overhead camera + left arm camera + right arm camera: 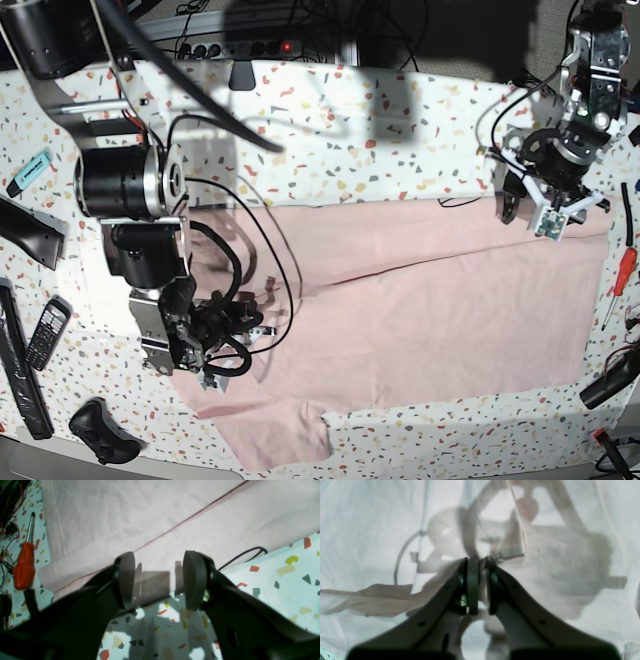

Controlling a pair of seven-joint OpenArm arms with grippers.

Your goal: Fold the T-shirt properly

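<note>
1. Right gripper (478, 562) has its jaws drawn nearly together with a pinch of pale cloth caught between them; it sits low on the T-shirt (420, 310), near the sleeve end.
2. Left gripper (158, 580) stands part open and holds nothing, poised just over the shirt's far edge, with bare terrazzo table (287, 585) below its fingers.
3. Between the two, the T-shirt lies spread across the table, one long fold already laid over along its length, a straight edge showing in the left wrist view.
4. By my reading the job is early: the sleeve end looks loose and rumpled, and the crosswise folds are not yet made.
5. Beyond the left gripper lies an orange screwdriver (23, 566), clear of the cloth.
6. Lettering is not visible; the right wrist view is blurred and shadowed, so how much cloth is pinched is unclear.
</note>
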